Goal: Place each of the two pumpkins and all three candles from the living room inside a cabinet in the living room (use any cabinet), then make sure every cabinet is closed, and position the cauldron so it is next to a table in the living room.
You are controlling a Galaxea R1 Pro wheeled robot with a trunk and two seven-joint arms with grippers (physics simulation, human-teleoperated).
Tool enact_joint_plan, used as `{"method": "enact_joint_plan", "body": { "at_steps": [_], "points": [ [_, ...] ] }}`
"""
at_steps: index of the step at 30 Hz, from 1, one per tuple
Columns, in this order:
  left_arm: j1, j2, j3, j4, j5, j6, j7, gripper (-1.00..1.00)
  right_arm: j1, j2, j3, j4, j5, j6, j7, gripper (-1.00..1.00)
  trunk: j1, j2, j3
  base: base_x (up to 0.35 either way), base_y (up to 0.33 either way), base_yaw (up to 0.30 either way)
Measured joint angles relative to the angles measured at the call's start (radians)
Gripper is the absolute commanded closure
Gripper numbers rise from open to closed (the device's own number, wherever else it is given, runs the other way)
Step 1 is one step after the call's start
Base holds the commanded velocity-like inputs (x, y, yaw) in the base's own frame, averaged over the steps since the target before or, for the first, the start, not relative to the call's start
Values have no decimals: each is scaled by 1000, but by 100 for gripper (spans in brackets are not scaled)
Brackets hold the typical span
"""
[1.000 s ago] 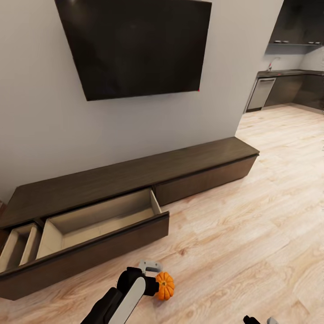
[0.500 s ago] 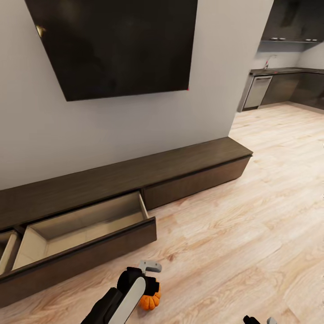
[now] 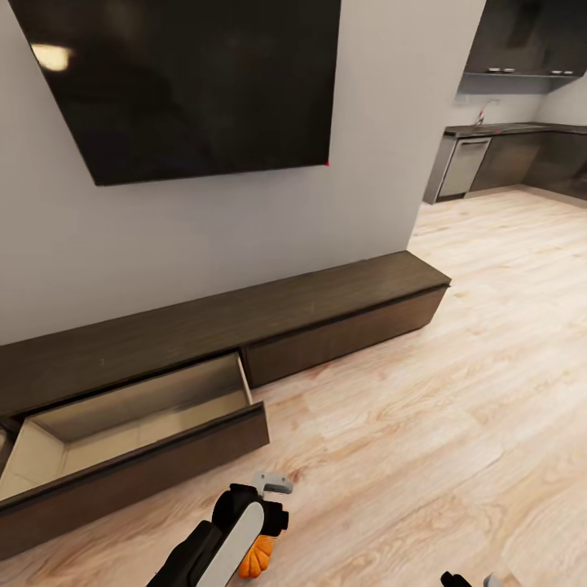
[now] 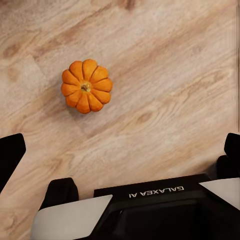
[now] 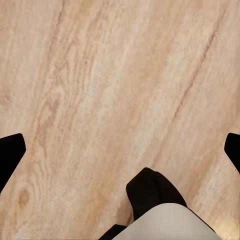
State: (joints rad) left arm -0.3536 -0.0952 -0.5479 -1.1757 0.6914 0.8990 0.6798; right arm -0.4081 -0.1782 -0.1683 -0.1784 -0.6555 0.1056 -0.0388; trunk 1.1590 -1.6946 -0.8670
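Just one pumpkin [image 4: 86, 86] shows, lying stem-up on the light wood floor [image 3: 456, 391] in front of the cabinet [image 3: 244, 326], well clear of its front. One cabinet drawer [image 3: 122, 424] stands pulled out, its tan inside bare. The left gripper [image 4: 120, 150] hangs above the floor with its fingers spread wide, holding nothing; the pumpkin sits apart from it, beyond the fingertips and nearer one finger than the other. The right gripper [image 5: 120, 150] is likewise spread open over bare planks. Compared with a second ago, the head camera has swung, so the cabinet and TV [image 3: 187, 81] sit further left, and the pumpkin is now mostly hidden behind the left arm [image 3: 224, 542].
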Motion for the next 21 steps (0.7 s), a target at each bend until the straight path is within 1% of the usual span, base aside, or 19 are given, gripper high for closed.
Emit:
{"method": "enact_joint_plan", "body": {
  "at_steps": [2, 6, 11, 18, 21],
  "points": [
    [0, 0, 0, 0, 0, 0, 0, -100, 0, 0, 0, 0, 0, 0, 0, -100, 0, 0, 0, 113, -198, 0],
    [0, 0, 0, 0, 0, 0, 0, -100, 0, 0, 0, 0, 0, 0, 0, -100, 0, 0, 0, 84, -81, 0],
    [0, 0, 0, 0, 0, 0, 0, -100, 0, 0, 1, 0, -1, 0, 0, -100, 0, 0, 0, 91, -20, 0],
    [0, 0, 0, 0, 0, 0, 0, -100, 0, 1, 1, 0, 0, 0, 0, -100, 0, 0, 0, 152, -2, 0],
    [0, 0, -1, 0, 0, 0, 0, -100, 0, 1, 0, 0, 0, -1, 0, -100, 0, 0, 0, 81, -100, 0]
  ]
}}
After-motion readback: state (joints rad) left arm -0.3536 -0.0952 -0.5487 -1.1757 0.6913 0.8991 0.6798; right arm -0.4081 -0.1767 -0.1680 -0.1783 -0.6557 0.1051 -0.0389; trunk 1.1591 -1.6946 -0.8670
